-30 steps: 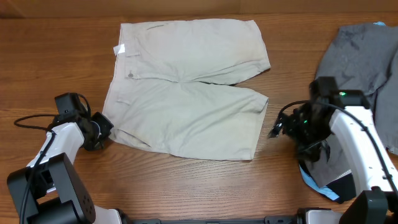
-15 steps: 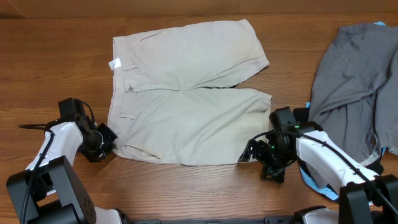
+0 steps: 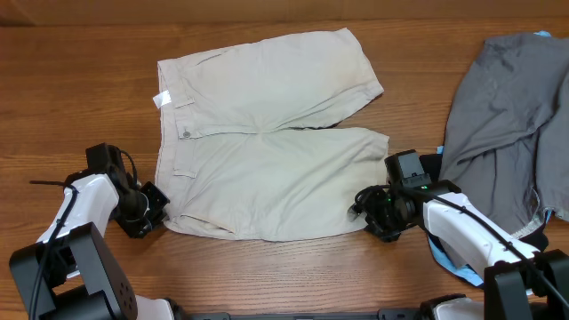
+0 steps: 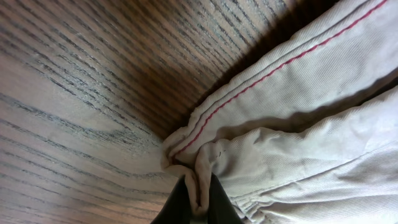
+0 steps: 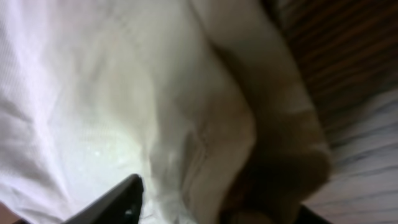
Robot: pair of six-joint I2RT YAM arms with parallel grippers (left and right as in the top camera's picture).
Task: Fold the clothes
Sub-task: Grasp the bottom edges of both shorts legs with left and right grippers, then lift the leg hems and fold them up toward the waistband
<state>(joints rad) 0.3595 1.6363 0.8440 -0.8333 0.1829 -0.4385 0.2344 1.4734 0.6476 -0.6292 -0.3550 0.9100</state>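
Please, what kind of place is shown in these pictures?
Probably a robot test bench for folding laundry, not a home. A left arm and a right arm work at a wooden table, beige shorts lie spread between them, and a grey garment waits aside.

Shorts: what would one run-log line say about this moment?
shorts: spread flat, unfolded | left end effector: pinching waistband corner | right end effector: at leg hem, grip unclear
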